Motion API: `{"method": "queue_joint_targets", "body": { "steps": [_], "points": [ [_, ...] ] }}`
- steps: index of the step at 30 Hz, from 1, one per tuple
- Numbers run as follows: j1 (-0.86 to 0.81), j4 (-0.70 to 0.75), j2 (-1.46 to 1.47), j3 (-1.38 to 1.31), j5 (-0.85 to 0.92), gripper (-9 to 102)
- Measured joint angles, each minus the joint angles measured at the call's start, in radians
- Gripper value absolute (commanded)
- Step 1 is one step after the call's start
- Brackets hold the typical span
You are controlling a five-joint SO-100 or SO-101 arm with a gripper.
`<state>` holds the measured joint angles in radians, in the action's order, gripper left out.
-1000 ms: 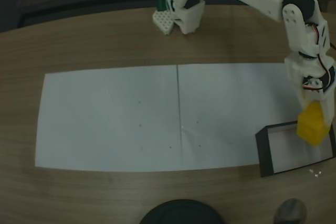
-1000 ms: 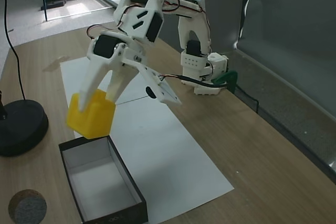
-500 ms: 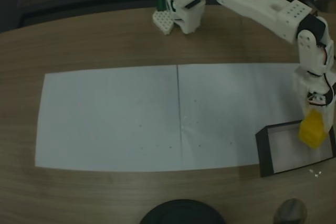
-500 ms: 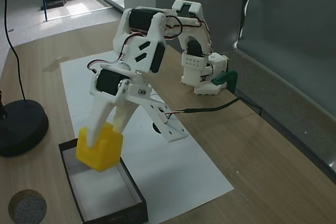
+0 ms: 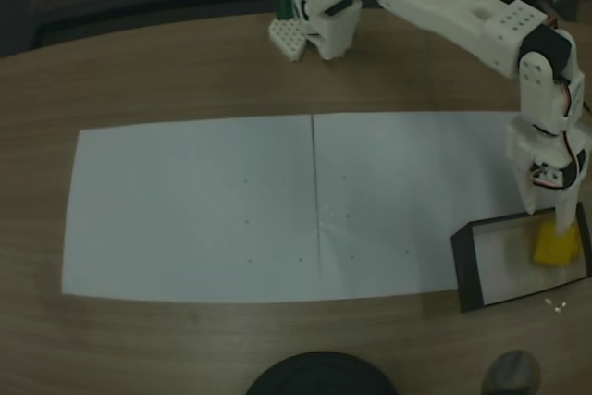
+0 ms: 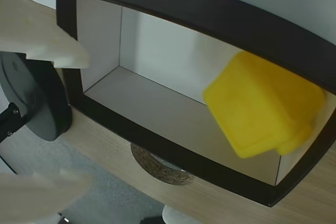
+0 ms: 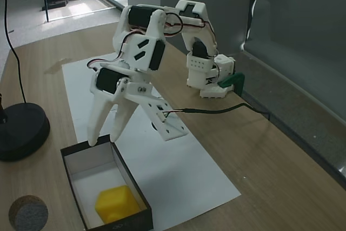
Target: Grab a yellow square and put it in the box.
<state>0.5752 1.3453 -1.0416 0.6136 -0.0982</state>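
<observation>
The yellow square [image 7: 114, 203] lies loose on the pale floor of the box [image 7: 131, 179], near its front end, tilted against a wall in the wrist view [image 6: 265, 103]. In a fixed view from above, the square [image 5: 555, 245] sits at the right end of the black-walled box [image 5: 467, 270]. My gripper [image 7: 104, 138] hangs open just above the box's far rim, with nothing between its white fingers [image 7: 96, 125]. From above, the gripper [image 5: 551, 221] stands over the box's upper right edge. The wrist view has the box wall [image 6: 210, 14] and two pale fingers [image 6: 37, 35].
White paper [image 5: 231, 210] covers the middle of the wooden table. A round black base [image 7: 19, 131] and a small grey knob [image 7: 27, 213] sit beside the box. The arm's base [image 5: 314, 16] stands at the table's far edge, with a cable [image 7: 216, 111] trailing from it.
The gripper came down over the box with the yellow square, then opened. The square dropped onto the box floor and the fingers now stand apart above the rim.
</observation>
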Motion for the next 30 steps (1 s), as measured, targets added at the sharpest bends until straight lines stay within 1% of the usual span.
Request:
{"method": "queue_joint_targets", "body": {
  "steps": [5,9,11,14,18,22,27,30],
  "points": [
    [-0.084,0.179,-0.107,-0.084,-0.002,1],
    [-0.227,0.327,-0.285,-0.135,-0.002,1],
    [-0.325,0.373,-0.391,-0.137,0.009,0],
    [-0.453,0.383,-0.566,-0.086,0.043,1],
    [-0.541,0.387,-0.842,0.11,0.081,1],
    [-0.589,0.385,-1.152,0.397,0.089,1],
    [-0.618,0.31,-1.56,0.772,0.126,0],
    [-0.652,0.258,-1.772,0.948,0.147,0]
  ]
}}
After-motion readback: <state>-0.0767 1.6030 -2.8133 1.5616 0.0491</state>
